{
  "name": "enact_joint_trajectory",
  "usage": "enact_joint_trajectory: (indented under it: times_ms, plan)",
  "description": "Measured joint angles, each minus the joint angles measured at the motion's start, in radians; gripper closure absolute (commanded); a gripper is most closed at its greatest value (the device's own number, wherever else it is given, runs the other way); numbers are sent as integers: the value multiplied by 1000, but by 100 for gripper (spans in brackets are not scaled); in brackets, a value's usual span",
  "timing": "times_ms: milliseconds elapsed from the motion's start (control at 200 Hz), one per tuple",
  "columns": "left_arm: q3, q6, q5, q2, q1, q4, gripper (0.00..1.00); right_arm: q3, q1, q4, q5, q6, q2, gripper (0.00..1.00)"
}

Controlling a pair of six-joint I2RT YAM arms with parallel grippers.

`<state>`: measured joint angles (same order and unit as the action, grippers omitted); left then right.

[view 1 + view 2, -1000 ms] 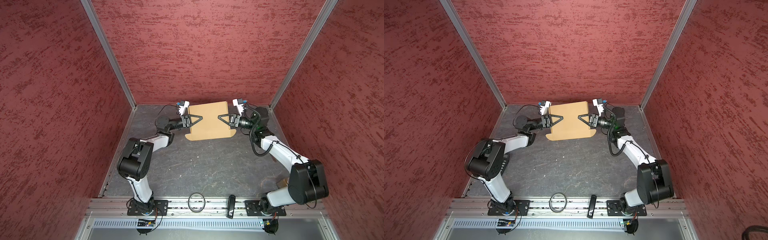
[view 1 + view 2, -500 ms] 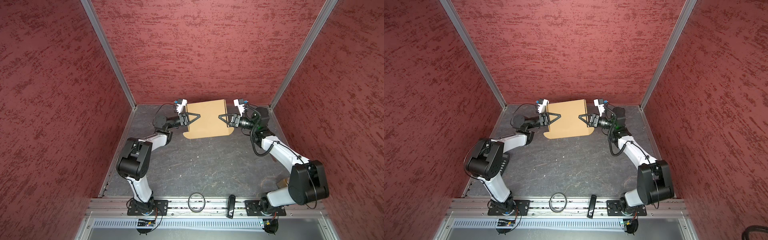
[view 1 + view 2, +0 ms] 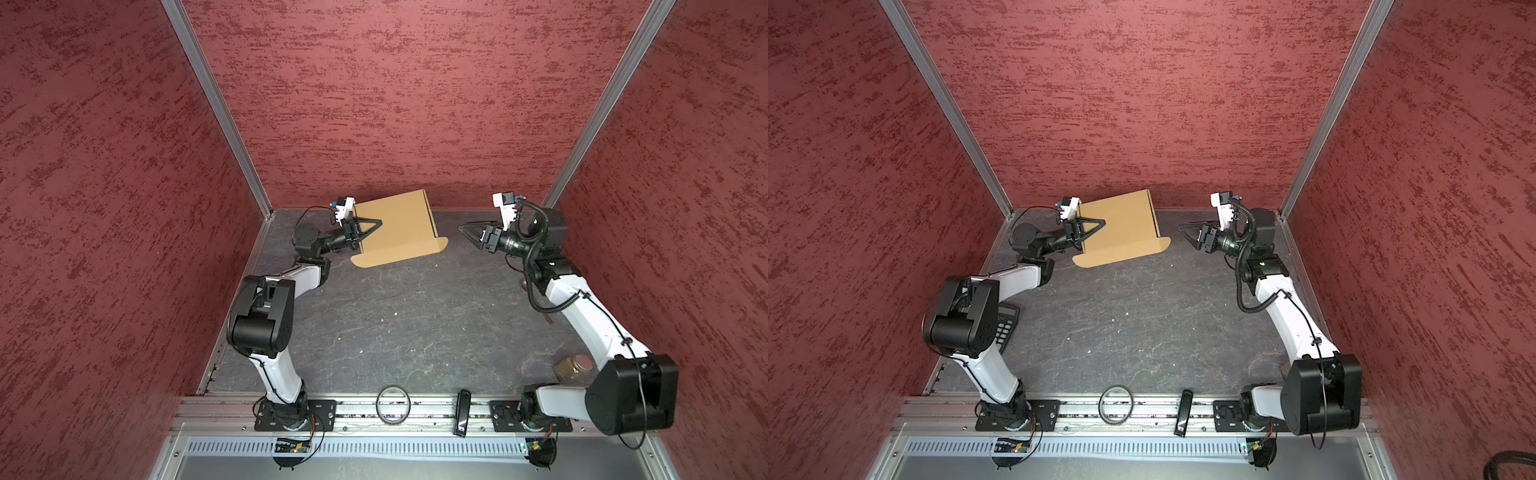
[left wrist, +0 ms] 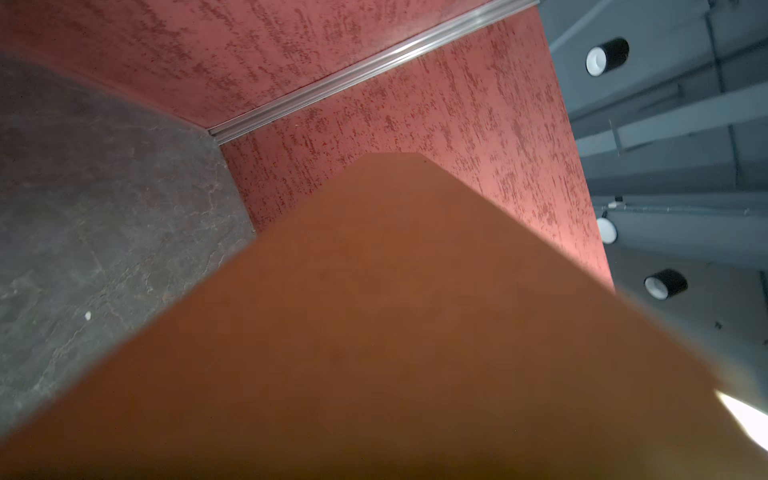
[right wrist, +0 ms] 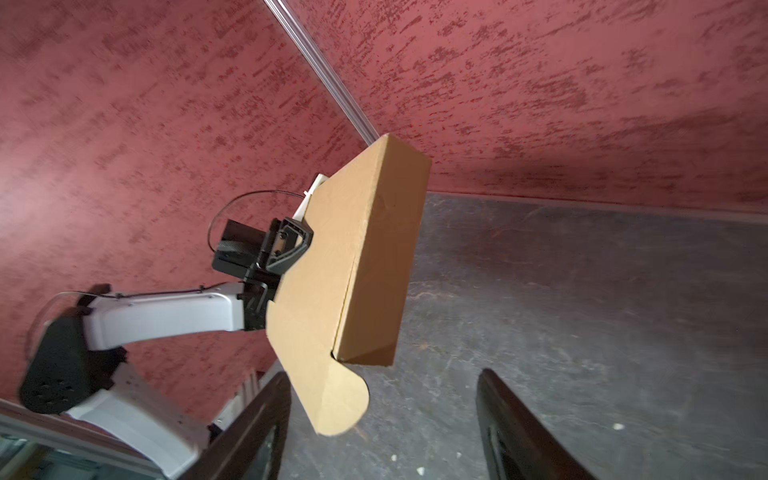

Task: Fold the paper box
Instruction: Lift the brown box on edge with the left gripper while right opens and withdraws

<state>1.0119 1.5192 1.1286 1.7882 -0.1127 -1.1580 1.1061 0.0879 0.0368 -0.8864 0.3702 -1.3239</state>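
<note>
The paper box [image 3: 399,228] [image 3: 1121,232] is a shallow tan cardboard box with rounded flap ears along its near edge. It hangs tilted above the far part of the floor. My left gripper [image 3: 374,224] [image 3: 1098,226] is shut on the box's left edge. In the left wrist view the cardboard [image 4: 395,332] fills the lower part and hides the fingers. My right gripper [image 3: 462,229] [image 3: 1181,227] [image 5: 382,374] stands open to the right of the box, clear of it, with nothing between its fingers [image 5: 266,415]. The right wrist view shows the box [image 5: 365,257] side-on.
Red textured walls close the cell at back and sides. A black ring [image 3: 393,410] and a black handset [image 3: 461,417] lie on the front rail. A jar [image 3: 575,365] sits by the right arm's base. A calculator [image 3: 1005,328] lies behind the left arm.
My right gripper opened, let go of the box's right edge and drew back to the right. The left gripper kept its hold and swung the box leftward, so it now sits askew.
</note>
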Motion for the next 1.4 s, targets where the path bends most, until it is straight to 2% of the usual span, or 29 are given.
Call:
enact_joint_trajectory:
  times_ms: [105,240,376,546,626,972,1142,1403]
  plan:
    - [0,65,-15,-4,19,103,80,16,0,-66,61,-139,0,31]
    - [0,106,-60,-59,21,360,79,6,0,-90,96,-280,-11,31]
    - [19,128,-119,-174,16,644,80,-69,0,-55,98,-416,-10,26]
    - [41,198,-161,-271,3,864,87,-177,0,-2,67,-569,-16,22]
    - [63,213,-156,-274,-5,968,94,-199,0,35,48,-613,-24,21]
    - [97,267,-20,-237,-29,1261,100,-239,0,93,-74,-784,-43,20]
    - [167,217,68,-201,-28,1447,100,-253,0,77,-124,-852,-35,19]
    - [359,-31,155,-103,9,1863,100,-233,0,-16,-174,-964,-7,18]
